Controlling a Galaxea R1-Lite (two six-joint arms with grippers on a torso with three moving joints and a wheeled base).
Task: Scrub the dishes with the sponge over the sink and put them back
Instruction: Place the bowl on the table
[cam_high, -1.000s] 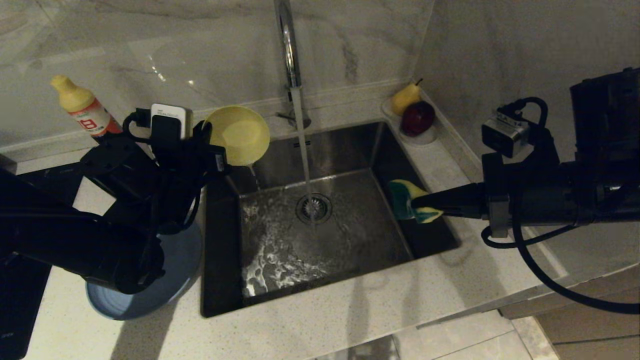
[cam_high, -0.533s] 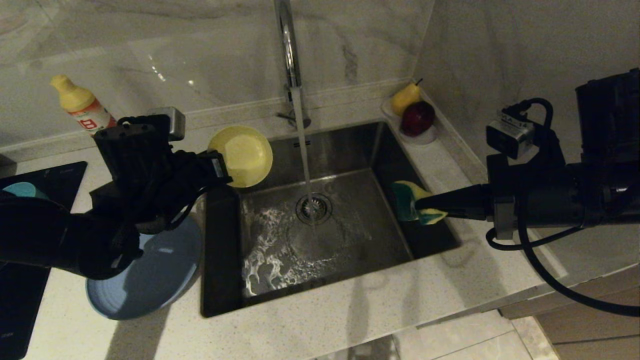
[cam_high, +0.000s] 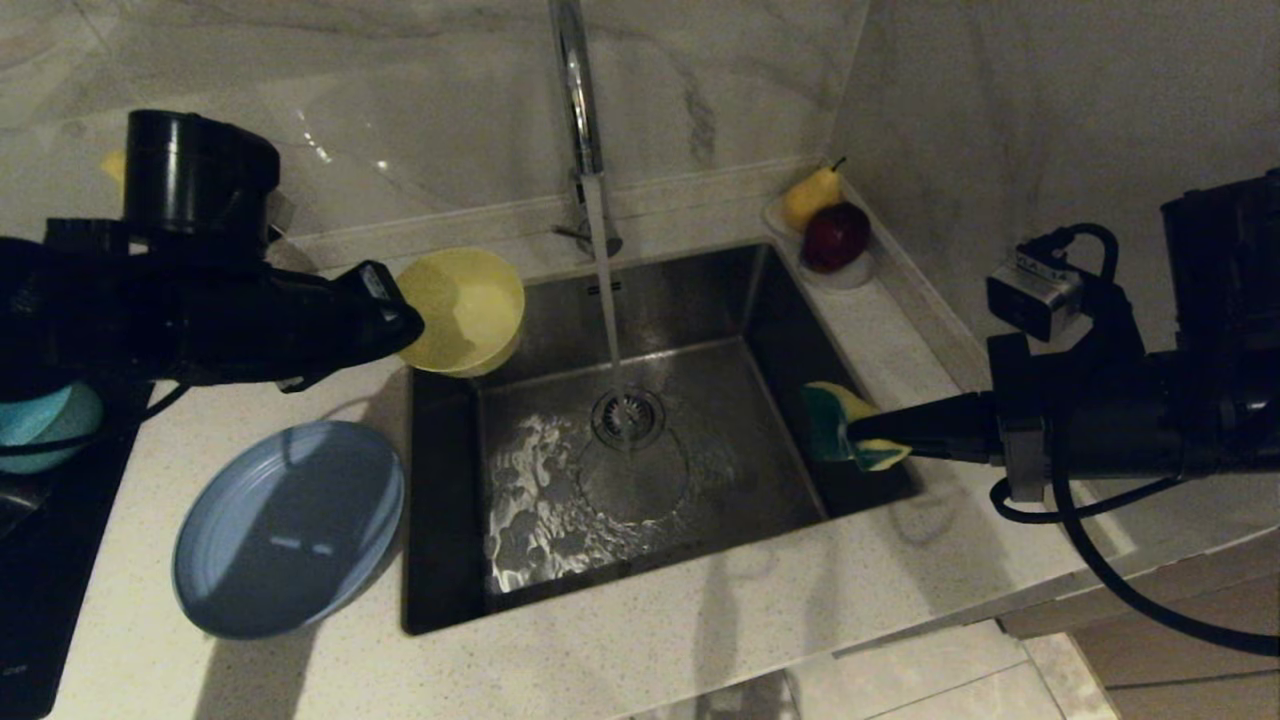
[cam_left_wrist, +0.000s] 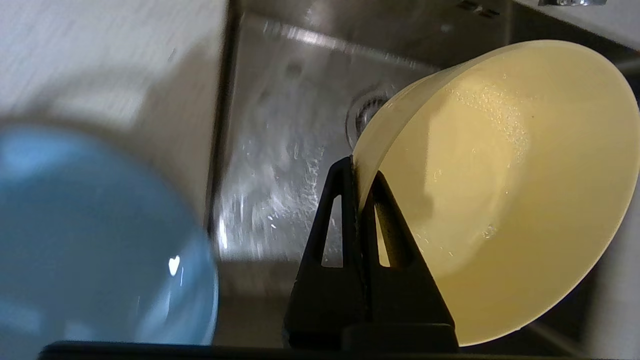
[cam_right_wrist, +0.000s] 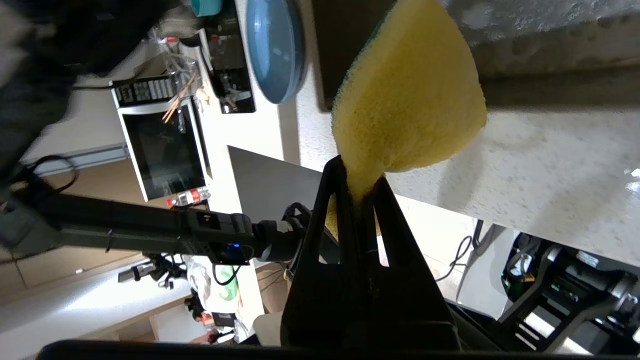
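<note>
Teal-blue bowl (cam_high: 45, 425) at far left, partly behind the arm. Pale blue-grey plate (cam_high: 288, 527) flat on the counter (cam_high: 700, 640), beside the sink's left rim. Left gripper (cam_high: 405, 318) clamped on the rim of the yellow bowl (cam_high: 462, 310), held tilted above the sink's (cam_high: 640, 470) back left corner. Tap (cam_high: 578, 110) running into the drain. Right gripper (cam_high: 850, 432) pinched tight on the sponge (cam_high: 835, 425), over the sink's right edge.
</note>
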